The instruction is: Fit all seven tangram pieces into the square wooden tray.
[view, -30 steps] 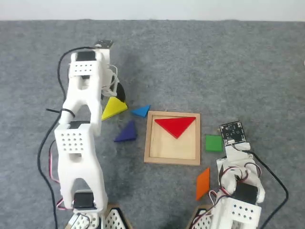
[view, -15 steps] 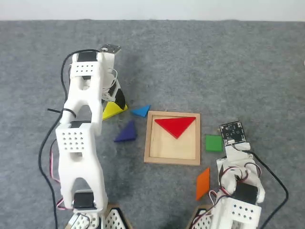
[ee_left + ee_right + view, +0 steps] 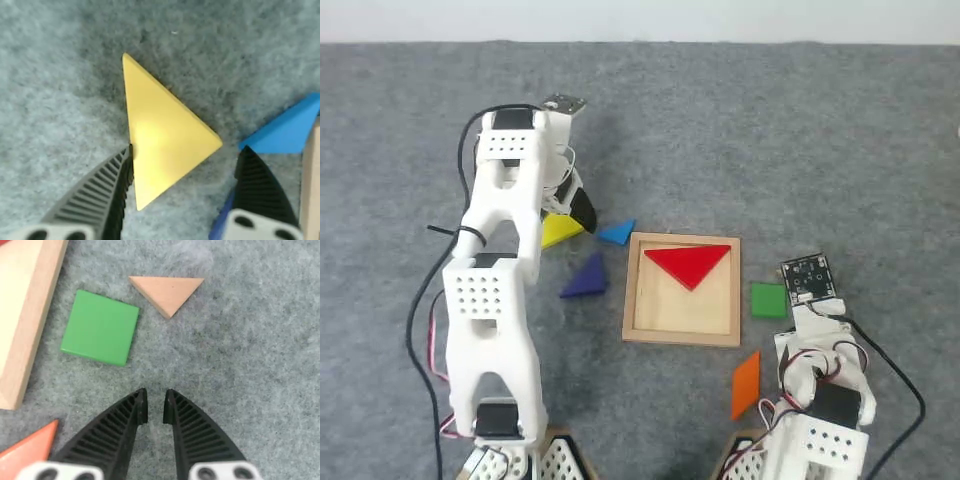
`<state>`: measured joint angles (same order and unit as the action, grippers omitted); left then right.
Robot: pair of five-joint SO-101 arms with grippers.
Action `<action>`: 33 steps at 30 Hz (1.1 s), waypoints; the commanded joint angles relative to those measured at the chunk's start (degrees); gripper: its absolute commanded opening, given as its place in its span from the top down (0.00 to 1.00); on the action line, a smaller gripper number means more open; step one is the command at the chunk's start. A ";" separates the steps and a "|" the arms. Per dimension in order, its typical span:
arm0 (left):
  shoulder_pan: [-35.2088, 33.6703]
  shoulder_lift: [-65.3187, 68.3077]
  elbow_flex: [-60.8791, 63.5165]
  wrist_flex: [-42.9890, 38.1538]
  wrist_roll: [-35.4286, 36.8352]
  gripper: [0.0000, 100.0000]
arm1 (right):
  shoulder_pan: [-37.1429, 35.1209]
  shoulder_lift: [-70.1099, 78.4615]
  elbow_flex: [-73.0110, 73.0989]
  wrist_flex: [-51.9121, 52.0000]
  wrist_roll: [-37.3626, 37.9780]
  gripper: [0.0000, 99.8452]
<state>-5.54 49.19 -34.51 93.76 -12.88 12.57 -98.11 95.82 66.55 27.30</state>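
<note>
Grey felt (image 3: 840, 150), fuzzy and matted, covers the table. The white left arm (image 3: 490, 300) stretches out over it, and the left gripper (image 3: 185, 152) is spread wide with its ribbed black jaws either side of the yellow triangle (image 3: 160, 135) — one jaw touches a flat edge, the other stands just off the pointed corner, so nothing is clamped.

The square tray (image 3: 682, 337), pale wood with a raised rim, lies between the two grippers. The red triangle (image 3: 687, 262) sits inside it, long edge against the rim farthest from the arms' bases.

The right gripper (image 3: 155, 407) hangs over bare felt, jaws almost together with a slit between them, gripping nothing. The orange piece (image 3: 746, 384), a slanted four-sided slab, lies to one side of it.

The navy triangle (image 3: 586, 277) lies near the left gripper, on the tray's side. Just ahead of the right jaws is the glossy green square (image 3: 100, 327), beside the tray, with the small tan triangle (image 3: 167, 292) beyond it. The small blue triangle (image 3: 290, 130) lies just past the left gripper's free jaw.
</note>
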 commanded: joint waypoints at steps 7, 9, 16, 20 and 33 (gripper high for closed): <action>-1.14 2.90 -0.31 -3.08 -0.70 0.68 | 0.40 -0.75 0.88 -0.04 0.44 0.93; -1.14 2.90 -0.48 -3.16 -0.70 0.68 | 0.40 -0.75 0.88 -0.04 0.44 0.93; -1.14 2.90 -2.59 -3.16 -0.70 0.73 | 0.40 -0.75 0.88 -0.04 0.44 0.93; -1.14 2.90 -2.68 -3.16 -0.70 0.74 | 0.40 -0.75 0.88 -0.04 0.44 0.93; -1.14 2.90 -12.09 3.52 -0.70 0.76 | 0.40 -0.75 0.88 -0.04 0.44 0.93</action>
<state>-6.07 52.70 -41.89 93.85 -13.14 12.57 -98.11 95.82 66.55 27.30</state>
